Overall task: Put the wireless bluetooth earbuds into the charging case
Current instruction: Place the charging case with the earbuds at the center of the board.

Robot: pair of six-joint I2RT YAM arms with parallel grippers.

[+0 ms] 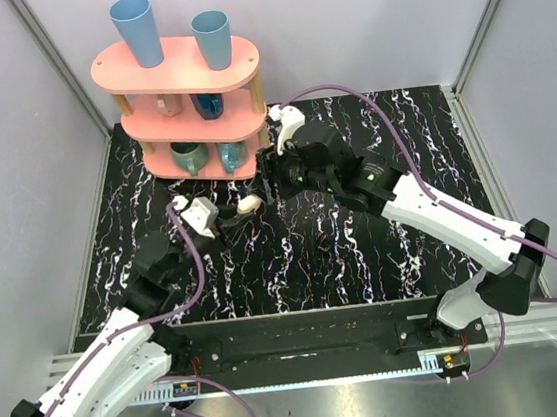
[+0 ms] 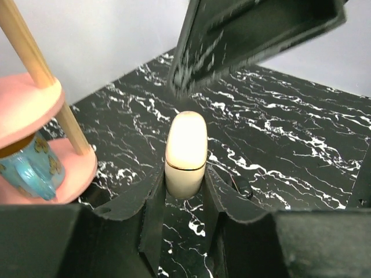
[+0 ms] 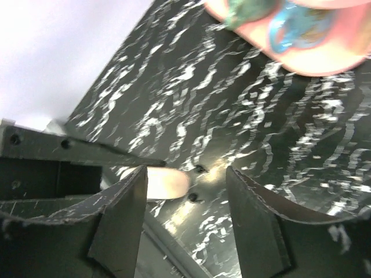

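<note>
The charging case (image 1: 249,204) is a cream-white rounded case with its lid closed, held above the black marbled table (image 1: 364,249). My left gripper (image 1: 227,218) is shut on it. In the left wrist view the case (image 2: 185,147) sits between my left gripper's (image 2: 184,180) fingertips and touches both. My right gripper (image 1: 272,177) hovers just beyond the case, open and empty. In the right wrist view the right gripper (image 3: 186,176) has wide jaws and the case (image 3: 165,182) shows beside its left finger. No cream-white earbuds show in any view.
A pink three-tier shelf (image 1: 182,66) with blue and teal cups stands at the back left, close behind the right gripper; it also shows in the left wrist view (image 2: 35,110). A small black object (image 2: 243,186) lies on the table right of the case.
</note>
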